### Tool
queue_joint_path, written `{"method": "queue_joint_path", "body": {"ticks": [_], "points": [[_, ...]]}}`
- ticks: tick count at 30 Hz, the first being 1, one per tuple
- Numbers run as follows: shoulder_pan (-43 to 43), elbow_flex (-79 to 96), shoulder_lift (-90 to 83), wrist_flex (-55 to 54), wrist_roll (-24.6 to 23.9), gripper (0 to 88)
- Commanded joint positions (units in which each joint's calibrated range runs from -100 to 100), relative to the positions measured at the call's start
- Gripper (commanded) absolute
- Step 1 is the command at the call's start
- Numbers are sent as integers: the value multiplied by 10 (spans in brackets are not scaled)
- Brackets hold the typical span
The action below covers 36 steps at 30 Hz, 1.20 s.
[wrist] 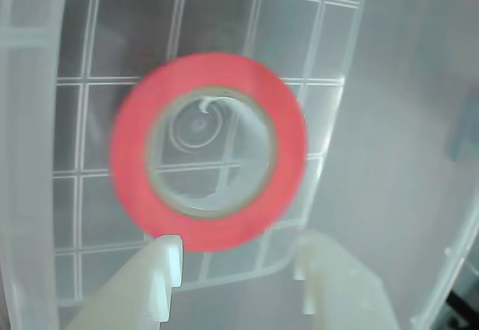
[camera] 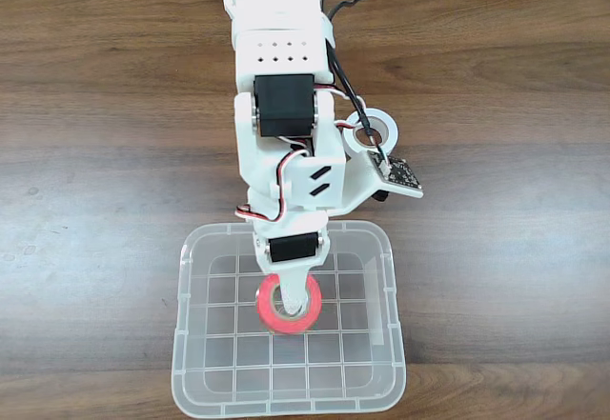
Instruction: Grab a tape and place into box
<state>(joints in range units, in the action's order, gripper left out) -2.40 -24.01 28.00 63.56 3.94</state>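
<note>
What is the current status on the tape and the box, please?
Gripper open, jaws apart, over the box. Red tape blurred in wrist view, free of the jaws, inside the box. White roll on the table beside the arm, not in the way.

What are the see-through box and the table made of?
The box looks like clear, slightly cloudy plastic: the table shows through its walls and molded grid floor. The table looks like brown wood or a wood-look top, with long grain streaks.

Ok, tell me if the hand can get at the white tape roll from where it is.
Probably not directly: the hand sits open inside the box by the red tape; the white roll lies outside, beside the arm.
</note>
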Motion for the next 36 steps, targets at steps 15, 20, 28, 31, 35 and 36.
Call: {"method": "queue_joint_path", "body": {"ticks": [15,20,28,31,35,36], "points": [[8,-96,-43,64,-11,183],[1,-111,-106,124,-33,98],[-13,-106,-221,264,-39,28],[-24,-102,-263,326,-39,27],[-24,-94,-317,364,-39,27],[-24,-85,-332,364,-39,27]]}}
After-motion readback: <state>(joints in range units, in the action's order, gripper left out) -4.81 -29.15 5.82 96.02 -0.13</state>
